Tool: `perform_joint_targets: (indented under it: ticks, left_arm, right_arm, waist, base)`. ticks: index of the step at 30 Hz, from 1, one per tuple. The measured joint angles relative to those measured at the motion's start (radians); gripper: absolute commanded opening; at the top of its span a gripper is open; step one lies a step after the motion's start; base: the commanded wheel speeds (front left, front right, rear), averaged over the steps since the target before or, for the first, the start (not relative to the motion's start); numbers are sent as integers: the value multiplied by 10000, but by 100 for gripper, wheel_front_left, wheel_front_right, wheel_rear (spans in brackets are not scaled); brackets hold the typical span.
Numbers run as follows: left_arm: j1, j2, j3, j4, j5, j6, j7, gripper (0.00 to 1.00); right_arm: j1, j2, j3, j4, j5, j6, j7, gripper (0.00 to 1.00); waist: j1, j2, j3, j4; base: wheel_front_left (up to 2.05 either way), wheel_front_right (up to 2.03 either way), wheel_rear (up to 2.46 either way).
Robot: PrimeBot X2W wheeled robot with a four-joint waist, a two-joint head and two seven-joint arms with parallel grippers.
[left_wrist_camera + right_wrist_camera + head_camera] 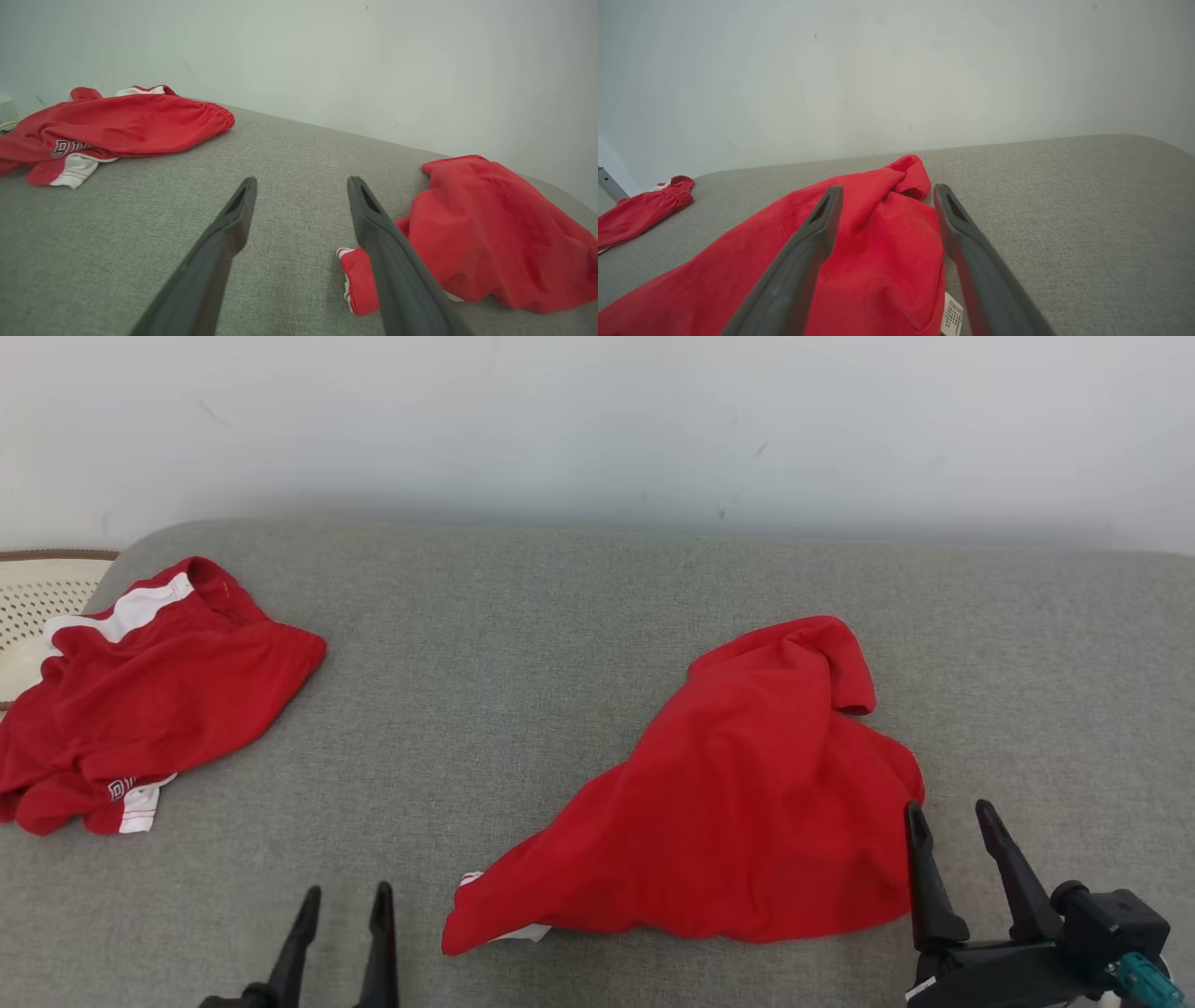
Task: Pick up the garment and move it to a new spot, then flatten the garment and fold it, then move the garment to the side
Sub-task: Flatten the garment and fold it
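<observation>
While the crumpled red garment [738, 793] lies on the grey surface [523, 644] just beside our right pincer [949, 812], it and our left pincer [347, 891] stand open and empty, so we judge flattening, folding and shifting aside not yet done.

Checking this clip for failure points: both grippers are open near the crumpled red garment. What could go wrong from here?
1. The garment lies bunched, its far end folded over; the right gripper may pinch several layers, so it would not spread flat.
2. A second red garment lies at the left of the grey cushion; setting this one aside there could tangle them.
</observation>
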Motion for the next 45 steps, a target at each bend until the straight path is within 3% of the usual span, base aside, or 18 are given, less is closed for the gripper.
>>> perform_joint_targets:
  ticks: [15, 28, 29, 30, 31, 39, 45]
  left_arm:
    - [-297, -4, -1398, 1542, 151, -738, 0, 100]
    - [-998, -4, -1361, 2878, 209, -719, 0, 100]
    - [-1091, -4, -1354, 2963, 207, -746, 0, 86]
    - [-1226, -4, -1356, 3012, 207, -761, 0, 7]
    - [-1383, -4, -1342, 2987, 217, -815, 0, 0]
    - [-2100, -4, -1344, 2458, 387, -934, 0, 0]
    - [-3077, 207, -1482, 2961, 610, -1104, 0, 0]
  right_arm:
    - [-314, 182, 360, 1001, 146, 0, -619, 100]
    - [-598, 213, 543, 1358, 167, 0, -757, 100]
    - [-606, 213, 558, 1375, 184, 0, -771, 100]
    - [-628, 209, 585, 1396, 194, 0, -782, 100]
    - [-653, 207, 612, 1407, 196, 0, -784, 100]
    - [-793, 196, 715, 1511, 222, 0, -828, 100]
    - [-1064, 167, 842, 1668, 224, 0, -903, 100]
  waist:
    - [0, 0, 234, -401]
    - [0, 0, 462, -730]
    - [1, 0, 476, -764]
    - [0, 0, 491, -797]
    - [0, 0, 506, -831]
    - [1, 0, 648, -1029]
    - [1, 0, 774, -1148]
  base:
    - [0, 0, 0]
    - [0, 0, 0]
    - [0, 0, 0]
    - [0, 0, 0]
    - [0, 0, 0]
    - [0, 0, 0]
    - [0, 0, 0]
